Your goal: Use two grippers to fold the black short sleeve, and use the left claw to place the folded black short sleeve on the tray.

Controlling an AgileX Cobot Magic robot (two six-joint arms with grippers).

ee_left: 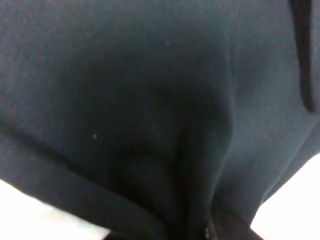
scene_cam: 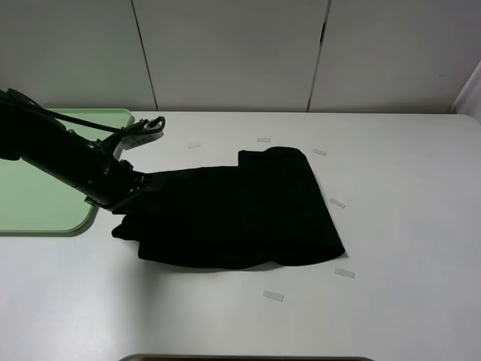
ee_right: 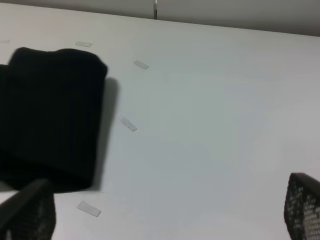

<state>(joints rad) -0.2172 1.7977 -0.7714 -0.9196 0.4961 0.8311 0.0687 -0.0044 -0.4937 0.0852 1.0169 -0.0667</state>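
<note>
Cloth fills most of the scene: the plain black short-sleeved T-shirt (scene_cam: 240, 214) lies folded into a broad, roughly rectangular pad on the white worktop (scene_cam: 406, 188). One end of the shirt is rolled over into a thick, rounded edge. The opposite end is bunched and rumpled.

At that bunched end the black jointed left claw (scene_cam: 143, 184) reaches down into the fabric, with its arm slanting up and away from the shirt. In the left wrist view the shirt (ee_left: 150, 100) covers nearly the whole picture. Its creases draw together into a pucker at the left claw (ee_left: 200, 232), so the fingers are clamped on the cloth, though they are mostly hidden by it.

The flat pale green plastic tray (scene_cam: 45, 203) sits on the worktop just beside the shirt's bunched end, partly under the left arm. No part of the shirt lies on the tray.

6 small clear strips lie scattered around the shirt. One of them (scene_cam: 344, 272) is just off a corner of the rolled end.

The right gripper (ee_right: 167, 200) hangs above bare worktop, well apart from the shirt's rolled end (ee_right: 50, 115). Its 2 black fingers (ee_right: 30, 215) stand wide apart with nothing between them.
</note>
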